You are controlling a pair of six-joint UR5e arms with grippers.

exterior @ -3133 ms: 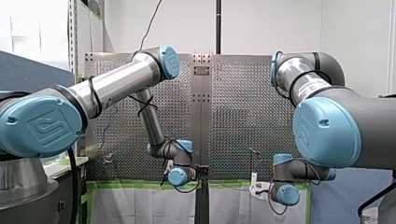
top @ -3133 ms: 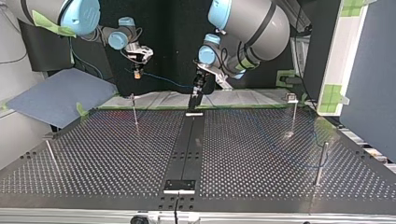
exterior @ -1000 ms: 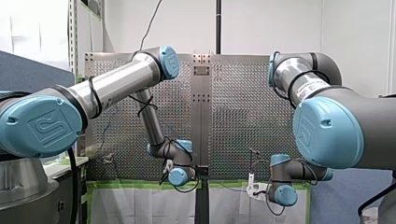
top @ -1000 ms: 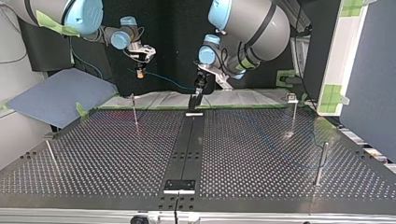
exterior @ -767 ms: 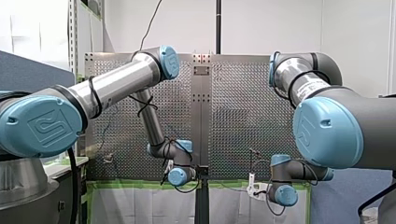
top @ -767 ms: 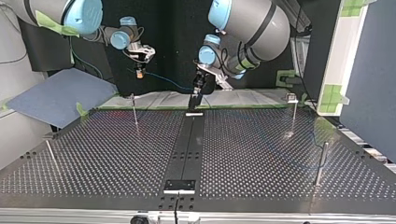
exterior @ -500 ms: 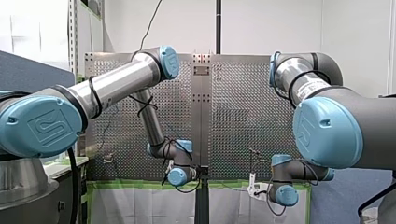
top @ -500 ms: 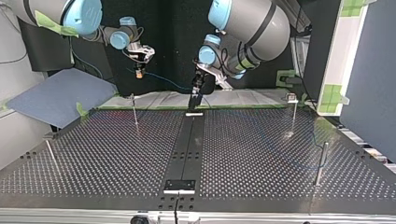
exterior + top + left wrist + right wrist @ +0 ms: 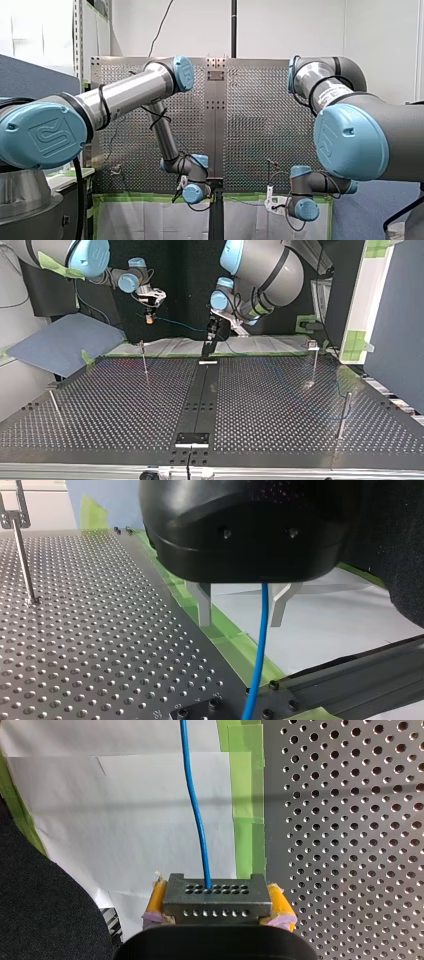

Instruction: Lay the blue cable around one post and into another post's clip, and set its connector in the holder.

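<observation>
Inside right pincer sits the pinched connector; blue cable threads spread left pincer.

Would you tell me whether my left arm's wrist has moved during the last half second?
Yes. In the front view, my left wrist has sunk slightly against the green tape strip.
</observation>
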